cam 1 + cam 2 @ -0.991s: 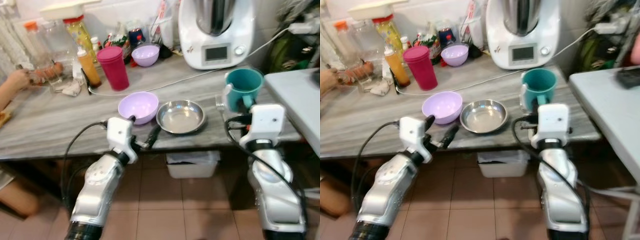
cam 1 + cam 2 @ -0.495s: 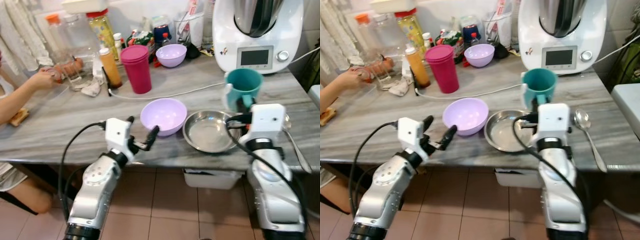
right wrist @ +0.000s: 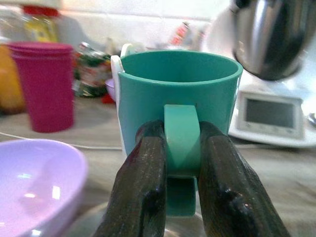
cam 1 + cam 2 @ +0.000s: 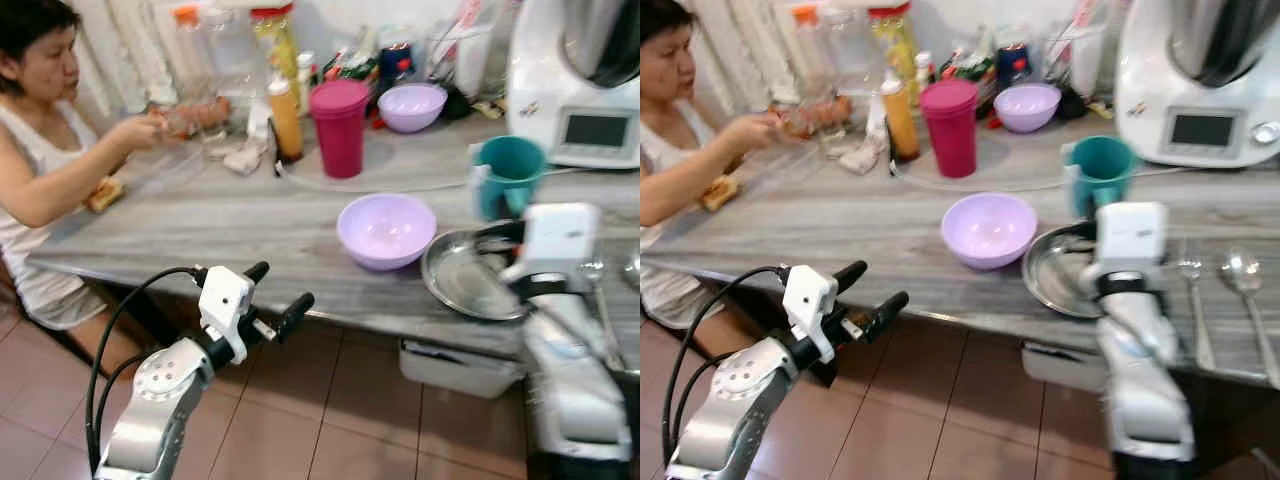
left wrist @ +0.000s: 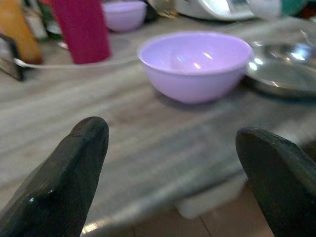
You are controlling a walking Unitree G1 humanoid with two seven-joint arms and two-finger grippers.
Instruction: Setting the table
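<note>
Right wrist view is showing the right hand [image 3: 180, 197] clenching its two black fingers [image 3: 143, 187] on the handle of the teal mug [image 3: 180, 103], which is held upright in the air above the worktop. The lilac bowl [image 4: 386, 230] is sitting just beside the steel plate on the grey worktop [image 4: 220, 215]. Further back a magenta tumbler [image 4: 339, 125], an orange bottle [image 4: 285, 118], a second lilac bowl [image 4: 411, 105] and a white kitchen machine [image 4: 1205, 85] are crowding the wall side. A fork and a spoon [image 4: 1245, 275] are lying on the worktop to the right of the right arm. A person [image 4: 45, 150] is sitting at the left end, a hand [image 4: 140, 128] reaching among the jars there.

Compared with half a second ago, the whole scene is sliding rightward in the head views, so the camera is turning left; the person is now coming fully into view.

The left hand [image 4: 268, 295] is hovering just in front of the worktop's front edge, fingers [image 5: 69, 177] spread wide and grasping nothing, pointing toward the bowl.
</note>
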